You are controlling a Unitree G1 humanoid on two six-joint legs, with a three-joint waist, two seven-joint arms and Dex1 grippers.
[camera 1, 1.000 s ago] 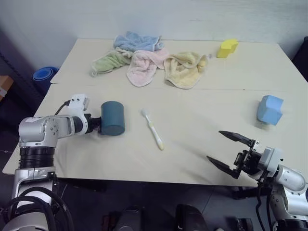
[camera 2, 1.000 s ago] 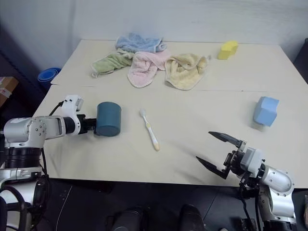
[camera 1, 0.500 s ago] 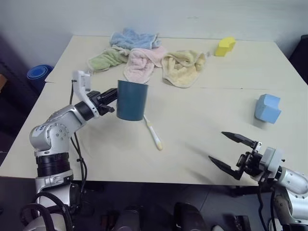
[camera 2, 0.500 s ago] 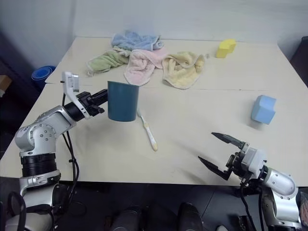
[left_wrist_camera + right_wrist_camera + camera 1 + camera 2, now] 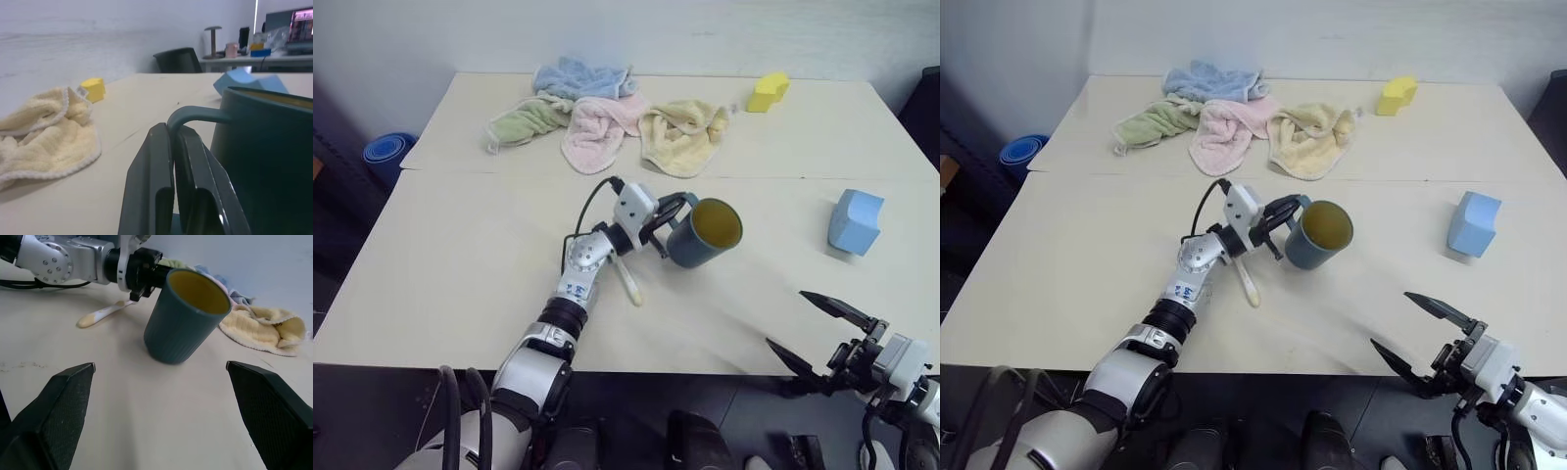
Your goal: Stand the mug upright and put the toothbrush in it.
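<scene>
The left gripper (image 5: 1278,217) is closed on the handle of the mug (image 5: 1317,235). The mug sits near the middle of the table (image 5: 1087,284), tilted, with its mustard-yellow mouth facing up and toward the robot's right. From the right wrist view its base appears to touch the tabletop, though this is not certain.

The toothbrush (image 5: 1242,277) lies flat just beside the mug, on the robot's left of it and under the left forearm. Its long axis runs roughly front to back.

The right gripper (image 5: 1427,338) has its jaws spread wide and holds nothing. It hangs at the near table edge, well apart from the toothbrush. The left arm is the nearer one but is occupied.

Clearance: open tabletop surrounds the mug. The towels (image 5: 1234,122) lie well beyond it, and the light blue block (image 5: 1474,223) stands toward the right edge.
</scene>
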